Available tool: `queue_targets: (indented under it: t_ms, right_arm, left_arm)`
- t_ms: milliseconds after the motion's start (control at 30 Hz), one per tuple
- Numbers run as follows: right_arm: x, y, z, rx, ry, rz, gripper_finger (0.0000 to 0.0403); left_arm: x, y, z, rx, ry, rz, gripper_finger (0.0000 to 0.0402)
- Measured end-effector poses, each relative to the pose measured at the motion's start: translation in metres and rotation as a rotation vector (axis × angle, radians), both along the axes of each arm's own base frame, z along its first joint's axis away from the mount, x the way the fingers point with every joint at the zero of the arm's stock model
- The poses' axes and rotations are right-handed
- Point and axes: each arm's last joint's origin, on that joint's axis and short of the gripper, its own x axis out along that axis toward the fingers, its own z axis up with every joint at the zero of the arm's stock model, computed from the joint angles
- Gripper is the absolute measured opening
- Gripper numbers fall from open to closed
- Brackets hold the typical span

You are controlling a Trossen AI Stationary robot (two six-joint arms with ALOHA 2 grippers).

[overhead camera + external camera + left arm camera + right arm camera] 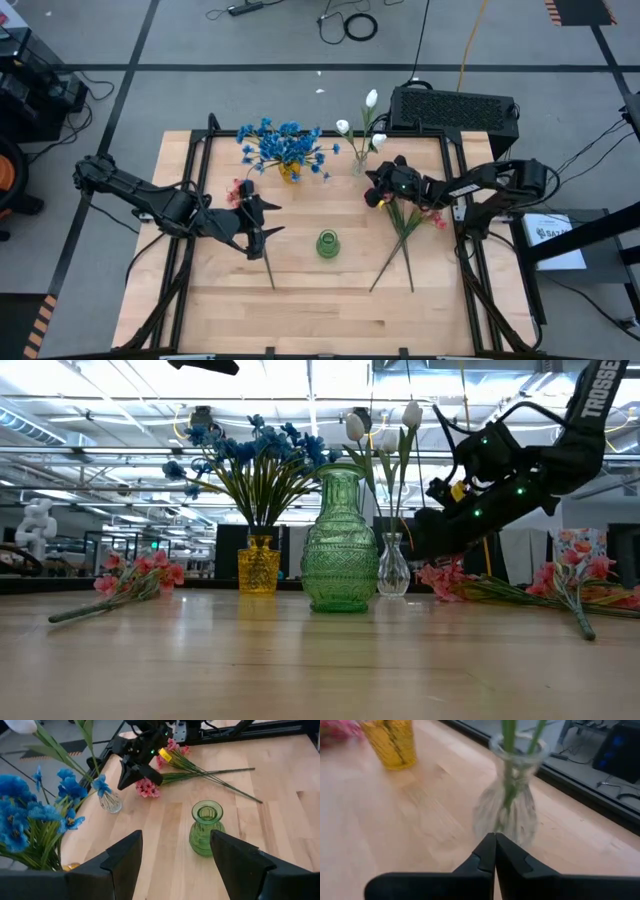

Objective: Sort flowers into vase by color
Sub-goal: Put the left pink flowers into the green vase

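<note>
Just beside the right gripper (378,192), on its table side, the pink flowers (408,225) lie flat, their blooms near the fingertips and their long stems running away toward the front edge. Its fingers are clenched together, and I see no stem between them. The clear vase (509,809) with white buds stands close in front of it. The green vase (327,244) waits empty between the arms. The left gripper (262,222) is parted, holding nothing, with one pink flower (238,194) near it. I judge the right arm is nearer to the bunch.
</note>
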Motion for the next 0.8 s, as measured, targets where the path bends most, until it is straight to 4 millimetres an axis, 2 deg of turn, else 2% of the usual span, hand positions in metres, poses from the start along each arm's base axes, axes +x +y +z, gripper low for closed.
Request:
queue_targets:
  t_ms: [233,400,600,800]
  right_arm:
    - [-0.002,0.018,0.016,0.039,-0.029,0.055,0.0002]
    - [-0.008,0.041,0.029,0.165,-0.036,0.190,0.0003]
    - [-0.017,0.063,0.031,0.209,0.049,0.270,0.0004]
    - [-0.018,0.067,0.045,0.207,-0.067,0.248,0.0004]
  left_arm:
    - [-0.001,-0.002,-0.002,-0.165,0.002,0.023,0.0239]
    - [-0.004,-0.010,-0.009,-0.332,0.064,0.013,0.0239]
    - [-0.005,-0.039,-0.031,-0.494,0.179,0.095,0.0239]
    - [0.006,-0.067,-0.070,-0.588,0.251,0.285,0.0239]
